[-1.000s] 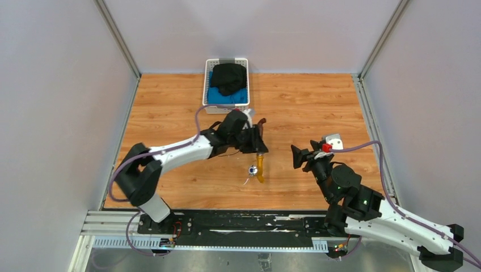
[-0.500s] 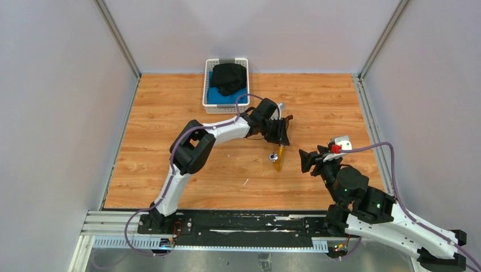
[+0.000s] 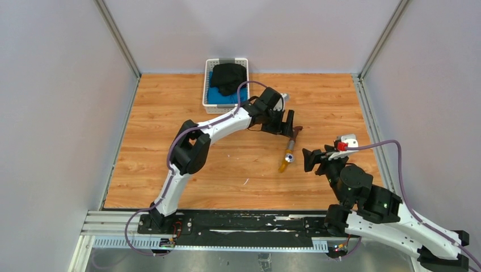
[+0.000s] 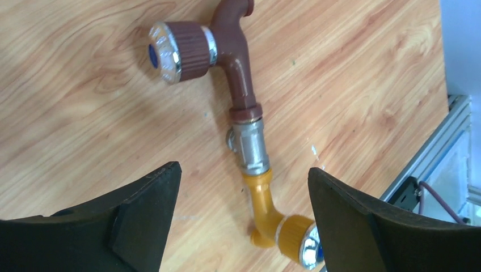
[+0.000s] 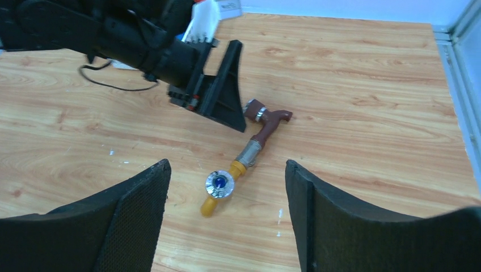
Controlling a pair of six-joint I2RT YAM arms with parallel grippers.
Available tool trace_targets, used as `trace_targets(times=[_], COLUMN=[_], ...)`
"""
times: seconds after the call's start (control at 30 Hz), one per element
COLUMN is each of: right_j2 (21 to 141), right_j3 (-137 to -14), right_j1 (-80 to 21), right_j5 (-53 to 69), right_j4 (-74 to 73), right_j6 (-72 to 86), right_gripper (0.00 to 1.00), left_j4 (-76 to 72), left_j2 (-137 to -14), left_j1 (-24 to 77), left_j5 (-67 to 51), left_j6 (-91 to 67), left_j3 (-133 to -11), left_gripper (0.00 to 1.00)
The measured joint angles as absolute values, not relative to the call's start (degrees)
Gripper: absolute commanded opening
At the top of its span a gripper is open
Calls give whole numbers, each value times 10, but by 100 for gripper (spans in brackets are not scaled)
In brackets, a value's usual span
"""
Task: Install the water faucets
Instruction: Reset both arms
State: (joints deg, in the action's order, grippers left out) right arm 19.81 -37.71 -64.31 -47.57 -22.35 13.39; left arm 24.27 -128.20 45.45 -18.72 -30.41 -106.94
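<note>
White basket [image 3: 227, 59] with black and blue cloth is seen at the far edge of the table [image 3: 159, 141]. Left gripper [image 3: 288, 126] is stretched out to the right of it, low over the wood. Its jaws are spread wide and nothing is clamped. Just beside its fingertips the brown faucet [image 3: 295, 134] is laid flat on the table. It is joined end to end through a silvery fitting [image 4: 252, 148] to the yellow faucet [image 3: 283, 165]. A blue-marked knob is carried on each. In the left wrist view the joined pair is framed between the fingers, with no contact seen. Right gripper [image 3: 308, 160] is held just right of the yellow end, jaws apart, empty.
</note>
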Motion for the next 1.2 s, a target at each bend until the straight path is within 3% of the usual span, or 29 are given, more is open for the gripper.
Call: trace_targets(times=[0.2, 0.4, 0.6, 0.7, 0.93, 1.2], right_j2=[259, 305, 381, 442, 577, 556], right_j3=[-426, -430, -456, -479, -566, -576], right_j1=[-643, -626, -432, -344, -274, -274], right_j5=[-532, -567, -434, -354, -320, -362], right_j4=[-262, -264, -264, -270, -340, -380], right_j6=[159, 164, 179, 203, 279, 305], right_gripper=[84, 89, 90, 90, 91, 91], left_j4=[293, 272, 217, 231, 334, 452], left_j2=[-1173, -908, -637, -575, -426, -247], left_j1=[455, 455, 454, 454, 453, 453], left_j5=[-112, -13, 80, 116, 221, 341], left_j6=[-263, -243, -236, -234, -281, -354], left_j3=[-1009, -828, -608, -553, -498, -472], left_gripper=[88, 96, 100, 100, 100, 100])
